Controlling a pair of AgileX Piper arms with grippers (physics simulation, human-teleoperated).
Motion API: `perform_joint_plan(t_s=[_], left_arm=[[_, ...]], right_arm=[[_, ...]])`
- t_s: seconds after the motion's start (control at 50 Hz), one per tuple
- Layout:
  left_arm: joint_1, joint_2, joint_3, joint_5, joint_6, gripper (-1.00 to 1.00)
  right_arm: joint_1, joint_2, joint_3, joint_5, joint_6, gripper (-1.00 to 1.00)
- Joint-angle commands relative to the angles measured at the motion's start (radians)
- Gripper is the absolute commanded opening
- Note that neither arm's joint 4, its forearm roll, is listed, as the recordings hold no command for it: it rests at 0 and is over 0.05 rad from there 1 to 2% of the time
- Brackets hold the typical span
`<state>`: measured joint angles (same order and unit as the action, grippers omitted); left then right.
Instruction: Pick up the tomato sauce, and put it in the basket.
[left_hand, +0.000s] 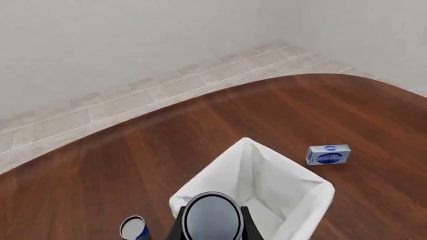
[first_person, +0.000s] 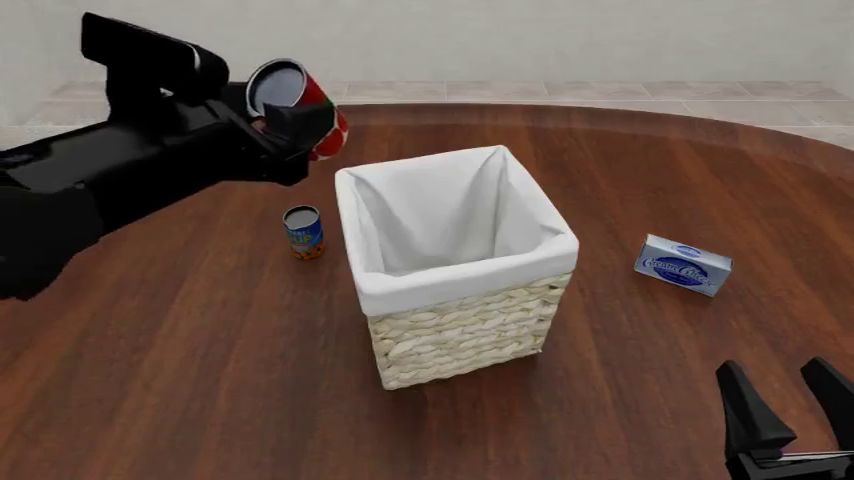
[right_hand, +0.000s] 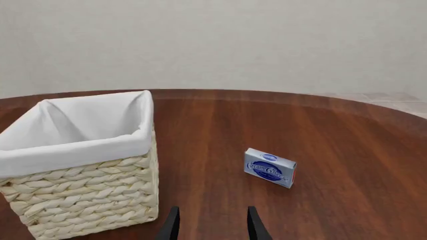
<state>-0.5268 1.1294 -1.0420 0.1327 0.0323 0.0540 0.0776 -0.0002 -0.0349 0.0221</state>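
Observation:
My left gripper (first_person: 296, 122) is shut on the tomato sauce (first_person: 302, 104), a small can with a red label and silver-grey top, held tilted in the air above the table just left of the basket's far left corner. In the left wrist view the can's grey top (left_hand: 213, 217) shows between the fingers, over the basket's rim. The basket (first_person: 462, 300), tall pale wicker with a white cloth lining, stands at the table's middle; it also shows in the right wrist view (right_hand: 83, 192) and the left wrist view (left_hand: 287, 187). My right gripper (first_person: 790, 410) is open and empty at the front right.
A blue-and-orange labelled can (first_person: 304, 232) stands upright on the table left of the basket. A small blue and white box (first_person: 682, 264) lies right of the basket; it also shows in the right wrist view (right_hand: 269, 167). The round wooden table's edge (first_person: 747, 118) curves at the far right.

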Motion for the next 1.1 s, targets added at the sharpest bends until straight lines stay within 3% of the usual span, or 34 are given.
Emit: perform_joint_plan(t_s=[0.02,0.58,1.1], left_arm=[[-0.036,0.023,-0.017,-0.027,0.016,-1.0],[-0.071,0.147,-0.008,-0.186,0.035,-1.0],[-0.072,0.283,0.059,-0.356,0.047,-1.0]], right_arm=[[0.002,0.006,0.0,-0.004,0.003,1.0],[0.001,0.028,0.0,-0.023,0.007,1.0],[-0.005,0.012,0.0,-0.009,0.002,1.0]])
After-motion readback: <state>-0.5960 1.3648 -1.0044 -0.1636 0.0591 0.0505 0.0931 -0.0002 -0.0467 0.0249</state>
